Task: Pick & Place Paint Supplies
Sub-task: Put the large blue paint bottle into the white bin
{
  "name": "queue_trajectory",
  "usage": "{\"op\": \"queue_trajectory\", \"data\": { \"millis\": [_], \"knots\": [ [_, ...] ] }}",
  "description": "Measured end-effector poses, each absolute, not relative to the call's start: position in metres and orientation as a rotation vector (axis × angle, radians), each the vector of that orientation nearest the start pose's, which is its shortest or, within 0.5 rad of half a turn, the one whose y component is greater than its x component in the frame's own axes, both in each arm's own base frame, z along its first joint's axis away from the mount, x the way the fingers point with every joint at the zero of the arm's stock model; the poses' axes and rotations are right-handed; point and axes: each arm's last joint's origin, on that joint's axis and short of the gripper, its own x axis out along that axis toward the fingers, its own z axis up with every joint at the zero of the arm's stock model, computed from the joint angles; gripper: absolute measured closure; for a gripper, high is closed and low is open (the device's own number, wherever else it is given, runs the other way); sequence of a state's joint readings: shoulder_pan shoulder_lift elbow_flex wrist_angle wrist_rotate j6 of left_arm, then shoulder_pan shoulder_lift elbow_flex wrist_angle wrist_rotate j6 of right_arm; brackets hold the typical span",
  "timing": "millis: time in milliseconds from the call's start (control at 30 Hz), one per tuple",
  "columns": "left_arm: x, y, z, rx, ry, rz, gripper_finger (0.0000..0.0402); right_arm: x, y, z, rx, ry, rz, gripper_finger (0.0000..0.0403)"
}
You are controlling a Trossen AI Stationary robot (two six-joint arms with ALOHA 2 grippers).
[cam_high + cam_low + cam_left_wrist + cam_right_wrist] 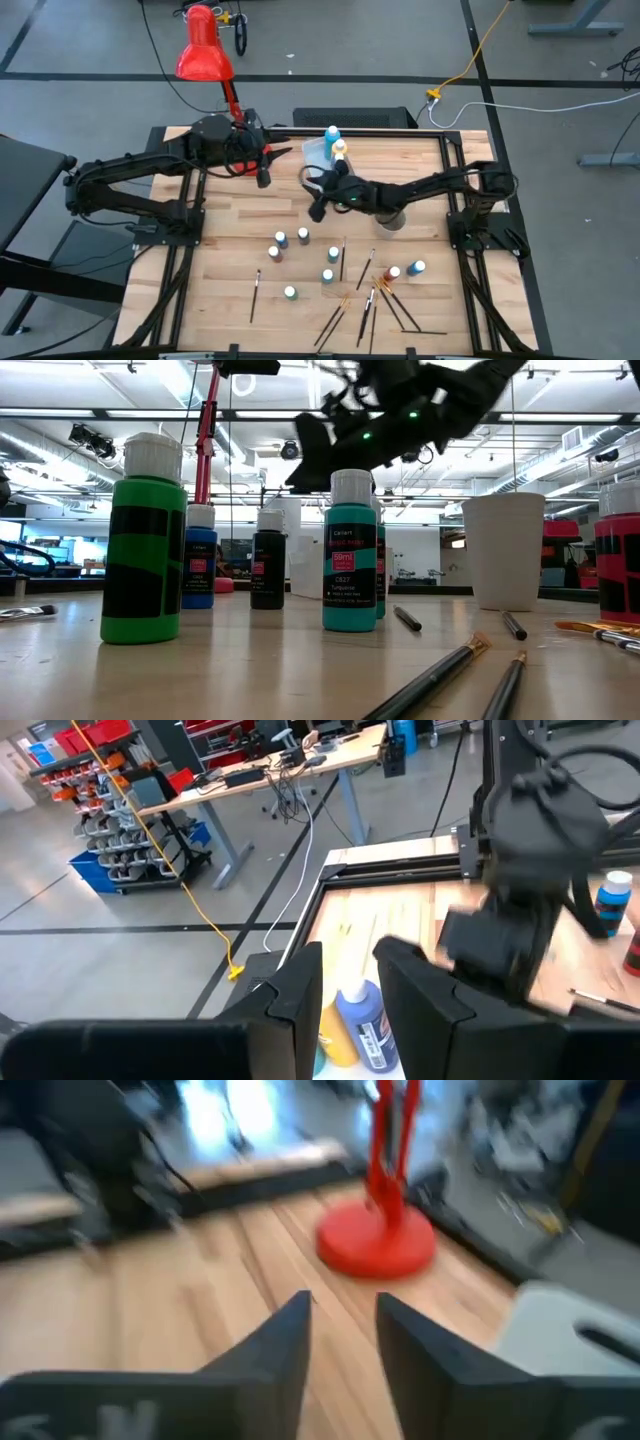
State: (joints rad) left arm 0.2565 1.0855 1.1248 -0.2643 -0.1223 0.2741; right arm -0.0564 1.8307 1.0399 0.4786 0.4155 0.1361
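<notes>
Several white-capped paint bottles point(303, 236) stand upright on the wooden table, among them a green one point(145, 550) and a teal one point(350, 555). Thin paintbrushes point(372, 300) lie flat near the table's near edge. A blue bottle point(331, 133) and a yellow bottle point(340, 150) stand in the white tub point(315, 157). My right gripper point(318, 207) hovers open and empty above the table's middle, between the tub and the bottles. My left gripper point(265, 172) is open and empty to the left of the tub; the blue bottle point(365, 1020) shows beyond its fingers.
A red desk lamp point(204, 45) stands by its base point(375, 1240) at the table's far edge, left of the tub. A white cup point(390, 218) stands under the right arm. More brushes point(440, 675) lie in the low view's foreground. Bare wood lies at the table's left.
</notes>
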Motion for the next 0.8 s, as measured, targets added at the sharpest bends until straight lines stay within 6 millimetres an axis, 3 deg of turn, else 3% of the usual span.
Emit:
{"op": "queue_trajectory", "data": {
  "millis": [200, 400, 800],
  "knots": [
    [0.224, 0.065, 0.385, 0.29, 0.293, 0.408, 0.0292, 0.404, -0.044, 0.189, 0.091, 0.358, -0.672, 0.0394],
    [0.224, 0.065, 0.385, 0.297, 0.296, 0.414, 0.0292, 0.401, -0.058, 0.181, 0.233, 0.377, -0.711, 0.0392],
    [0.224, 0.065, 0.385, 0.298, 0.296, 0.414, 0.0292, 0.393, -0.059, 0.17, 0.211, 0.485, -0.818, 0.0401]
  ]
}}
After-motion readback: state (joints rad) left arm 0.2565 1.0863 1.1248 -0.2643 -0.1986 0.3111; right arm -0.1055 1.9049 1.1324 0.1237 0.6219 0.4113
